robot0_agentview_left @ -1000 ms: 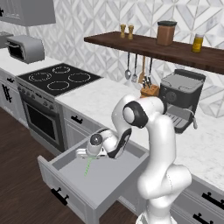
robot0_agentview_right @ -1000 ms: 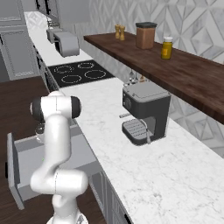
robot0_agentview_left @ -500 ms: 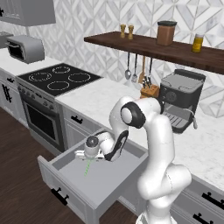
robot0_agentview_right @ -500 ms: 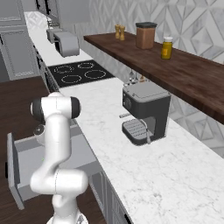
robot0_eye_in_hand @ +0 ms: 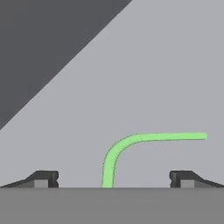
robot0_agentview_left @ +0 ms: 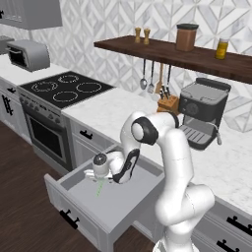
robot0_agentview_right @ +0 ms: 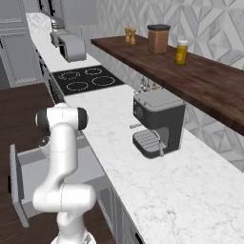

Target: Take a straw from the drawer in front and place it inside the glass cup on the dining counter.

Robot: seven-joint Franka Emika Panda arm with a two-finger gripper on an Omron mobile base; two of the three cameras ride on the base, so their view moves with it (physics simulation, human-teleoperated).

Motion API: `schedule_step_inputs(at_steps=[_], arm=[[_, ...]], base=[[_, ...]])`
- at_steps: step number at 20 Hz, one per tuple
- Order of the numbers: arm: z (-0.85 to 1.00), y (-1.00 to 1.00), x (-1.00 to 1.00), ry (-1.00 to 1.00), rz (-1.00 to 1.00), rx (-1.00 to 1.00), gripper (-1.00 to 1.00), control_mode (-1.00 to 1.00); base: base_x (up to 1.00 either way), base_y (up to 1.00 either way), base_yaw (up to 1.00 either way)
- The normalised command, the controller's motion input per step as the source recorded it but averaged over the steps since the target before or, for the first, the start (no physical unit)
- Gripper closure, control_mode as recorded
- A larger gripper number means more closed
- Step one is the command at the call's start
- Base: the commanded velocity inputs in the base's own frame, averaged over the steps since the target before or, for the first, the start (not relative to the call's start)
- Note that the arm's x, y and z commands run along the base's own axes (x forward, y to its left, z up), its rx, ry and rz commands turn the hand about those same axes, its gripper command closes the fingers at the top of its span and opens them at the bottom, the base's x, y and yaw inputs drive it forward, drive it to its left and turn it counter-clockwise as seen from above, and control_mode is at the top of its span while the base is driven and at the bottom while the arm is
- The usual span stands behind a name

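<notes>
Lower than a second ago, the gripper (robot0_agentview_left: 94, 175) hangs over the open drawer (robot0_agentview_left: 120, 204), jaws wide. Between the fingertips (robot0_eye_in_hand: 47, 177) lies the bent straw (robot0_eye_in_hand: 131, 144) on the drawer floor, its far end running right.

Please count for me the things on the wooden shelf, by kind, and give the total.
Small shakers: 2
Brown canister with dark lid: 1
Yellow jar: 1
Total on the shelf: 4
</notes>
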Motion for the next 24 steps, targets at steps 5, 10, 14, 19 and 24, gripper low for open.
schedule_step_inputs(at_steps=[5, 10, 14, 19, 24], arm=[[-0.54, 0.05, 0.4, 0.04, 0.0, 0.0, 1.0, -1.0], [-0.31, 0.0, 0.0, 0.01, 0.03, 0.04, 1.0, -1.0], [-0.14, 0.0, -0.07, 0.0, 0.07, 0.08, 1.0, -1.0], [-0.02, 0.0, -0.14, -0.01, 0.07, 0.08, 1.0, -1.0], [0.47, -0.01, -0.24, -0.12, 0.03, 0.05, 1.0, -1.0]], base=[[0.0, 0.0, 0.0], [0.0, 0.0, 0.0], [0.0, 0.0, 0.0], [0.0, 0.0, 0.0], [0.0, 0.0, 0.0]])
